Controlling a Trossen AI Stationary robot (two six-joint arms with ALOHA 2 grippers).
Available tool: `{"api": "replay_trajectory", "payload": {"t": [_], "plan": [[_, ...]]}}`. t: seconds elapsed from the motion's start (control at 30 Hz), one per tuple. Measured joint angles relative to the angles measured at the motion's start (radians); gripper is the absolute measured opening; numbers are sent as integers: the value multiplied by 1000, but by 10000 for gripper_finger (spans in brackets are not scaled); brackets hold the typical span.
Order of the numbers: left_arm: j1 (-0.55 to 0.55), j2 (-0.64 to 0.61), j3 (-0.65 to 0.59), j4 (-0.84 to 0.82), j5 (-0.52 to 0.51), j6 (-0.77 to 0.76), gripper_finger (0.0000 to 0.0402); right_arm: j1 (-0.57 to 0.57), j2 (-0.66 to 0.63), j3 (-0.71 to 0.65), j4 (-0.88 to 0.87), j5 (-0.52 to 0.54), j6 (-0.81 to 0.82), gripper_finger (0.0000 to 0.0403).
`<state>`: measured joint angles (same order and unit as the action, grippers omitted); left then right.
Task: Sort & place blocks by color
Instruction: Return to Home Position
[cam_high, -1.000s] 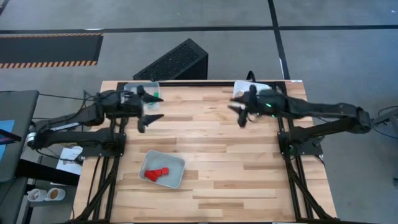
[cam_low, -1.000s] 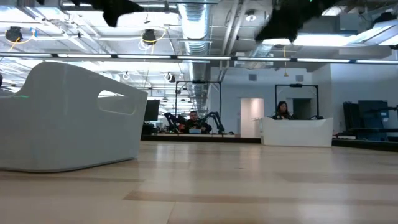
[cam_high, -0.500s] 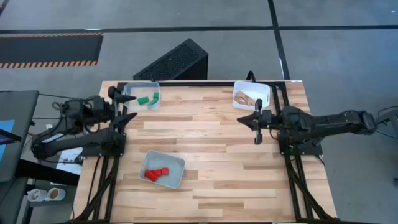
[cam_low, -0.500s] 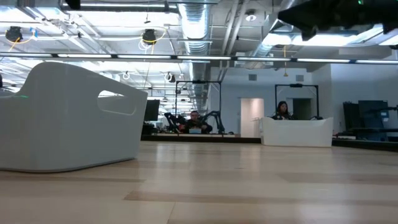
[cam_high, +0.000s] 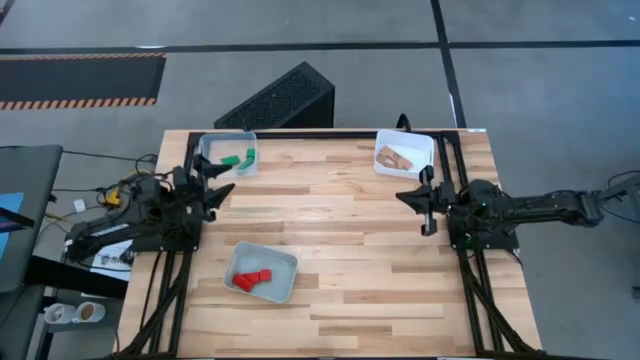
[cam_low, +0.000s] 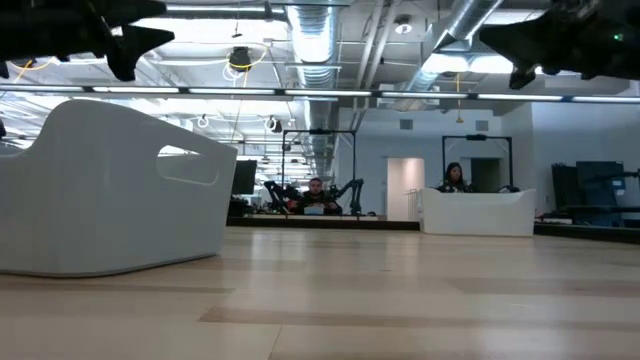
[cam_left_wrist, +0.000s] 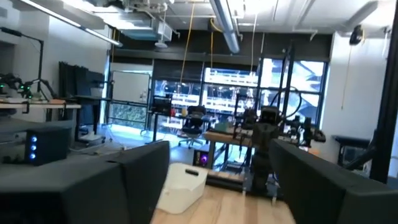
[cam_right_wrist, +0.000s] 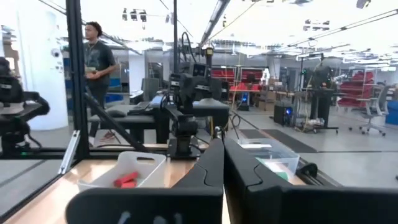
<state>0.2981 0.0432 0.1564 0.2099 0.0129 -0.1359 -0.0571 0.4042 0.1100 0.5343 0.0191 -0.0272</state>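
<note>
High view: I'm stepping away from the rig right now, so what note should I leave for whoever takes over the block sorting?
Claws: the left claw is open and empty at the table's left edge, near the clear tray. The right claw is shut on nothing at the right edge, near the white tray.
Things: the green blocks lie in the clear tray, the red blocks in the gray tray, and the plain wood blocks in the white tray.
Done: no loose block shows on the table, so sorting looks complete.
Left: probably only parking both arms at home.
</note>
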Motion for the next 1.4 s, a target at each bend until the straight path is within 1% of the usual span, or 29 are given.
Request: {"api": "replay_trajectory", "payload": {"t": [0.07,0.13,0.23,0.33,0.37,0.4,0.8,1.0,1.23,1.3,1.37,1.4], "plan": [[0,0,-11,-1,-1,14,235,6,-28,-24,0,-1,-4,12],[0,0,-16,-10,1,24,196,5,-58,-50,-3,-1,-5,10],[0,0,-16,-21,5,34,126,1,-104,-100,15,2,-7,9],[0,0,-16,-28,34,22,51,-6,-135,-101,-39,5,-2,10],[0,0,-16,-35,49,21,28,-7,-141,-101,-44,6,2,10],[0,0,-16,-42,59,21,15,-10,-143,-101,-44,4,5,10],[-1,0,-16,-100,53,21,1,-9,-144,-102,-66,4,7,8],[-1,0,-16,-105,41,81,0,-9,-144,-103,-79,5,14,8],[-1,0,-21,-210,33,98,0,-9,-144,-103,-99,6,28,10],[-1,-5,-56,-169,35,91,0,-9,-144,-103,-103,6,28,10],[0,-17,-124,-64,54,61,0,-9,-144,-103,-103,6,28,9],[-1,-21,-147,-40,68,29,0,-9,-144,-103,-104,7,30,9]]}}
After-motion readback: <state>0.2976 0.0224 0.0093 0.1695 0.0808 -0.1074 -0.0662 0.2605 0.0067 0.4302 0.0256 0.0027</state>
